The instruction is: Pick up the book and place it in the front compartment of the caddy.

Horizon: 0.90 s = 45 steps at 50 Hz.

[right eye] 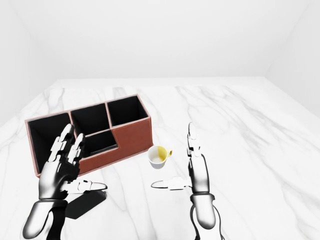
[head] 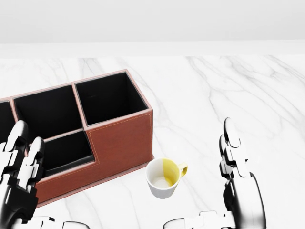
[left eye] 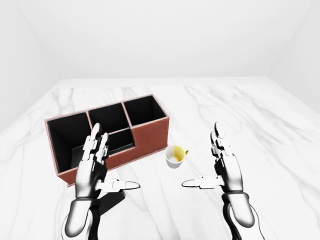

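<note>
1. Looking over both raised arms in the left-eye view, I see my left hand [left eye: 95, 167] at lower left with fingers spread open and thumb pointing right, holding nothing.
2. My right hand [left eye: 222, 170] at lower right mirrors it, fingers straight up, thumb pointing left, also empty.
3. Between and just above the hands sits a small cup [left eye: 175, 156], white outside and yellow inside, on the white marble table [left eye: 260, 125].
4. A reddish-brown caddy [left eye: 150, 135] with black compartments lies at centre left, just beside the cup; my left fingers overlap its low compartment.
5. A dark flat shape [right eye: 85, 202] lies on the table under my left wrist; I cannot tell whether it is the book or only a shadow.
</note>
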{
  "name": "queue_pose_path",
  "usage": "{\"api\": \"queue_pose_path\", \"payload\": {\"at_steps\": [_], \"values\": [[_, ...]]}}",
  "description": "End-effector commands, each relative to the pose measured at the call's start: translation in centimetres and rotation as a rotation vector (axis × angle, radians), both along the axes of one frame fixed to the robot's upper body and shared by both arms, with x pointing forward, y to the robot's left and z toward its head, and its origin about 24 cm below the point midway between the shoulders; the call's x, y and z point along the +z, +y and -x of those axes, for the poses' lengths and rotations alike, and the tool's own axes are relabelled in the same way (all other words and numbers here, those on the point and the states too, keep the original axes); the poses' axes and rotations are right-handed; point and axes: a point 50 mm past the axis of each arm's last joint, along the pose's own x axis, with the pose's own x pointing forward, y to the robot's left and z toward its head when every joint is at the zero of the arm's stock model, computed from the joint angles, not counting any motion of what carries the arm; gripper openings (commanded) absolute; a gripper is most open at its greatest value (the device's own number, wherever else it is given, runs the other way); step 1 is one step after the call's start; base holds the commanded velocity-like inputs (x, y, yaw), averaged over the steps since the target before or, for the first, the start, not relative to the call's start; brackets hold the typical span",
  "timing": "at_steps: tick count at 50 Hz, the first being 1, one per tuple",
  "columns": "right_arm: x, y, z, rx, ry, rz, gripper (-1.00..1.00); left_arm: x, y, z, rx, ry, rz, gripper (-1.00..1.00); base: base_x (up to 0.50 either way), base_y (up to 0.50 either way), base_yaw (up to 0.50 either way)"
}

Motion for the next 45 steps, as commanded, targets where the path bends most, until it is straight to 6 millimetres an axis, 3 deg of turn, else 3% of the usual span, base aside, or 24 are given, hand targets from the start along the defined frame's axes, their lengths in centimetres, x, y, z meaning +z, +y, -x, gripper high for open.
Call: {"api": "queue_pose_path", "payload": {"at_steps": [1, 20, 32, 45], "values": [[0.0, -0.1, 0.1, 0.001, -0.002, -0.018, 1.00, -0.3, 0.3, 0.0, 0.023, 0.014, -0.070, 1.00, 0.00, 0.00, 0.00], [-0.1, -0.2, 0.2, -0.003, 0.005, -0.022, 1.00, -1.1, 2.2, -0.1, 0.258, 0.076, -0.464, 1.00, 0.00, 0.00, 0.00], [0.0, -0.4, 0.3, -0.009, 0.001, -0.030, 1.00, -1.9, 2.5, 0.3, 0.227, 0.106, -0.573, 1.00, 0.00, 0.00, 0.00], [0.1, -0.5, 0.4, -0.006, 0.001, -0.036, 1.00, -4.8, 3.3, 1.1, 0.310, 0.246, -0.722, 1.00, 0.00, 0.00, 0.00]]}}
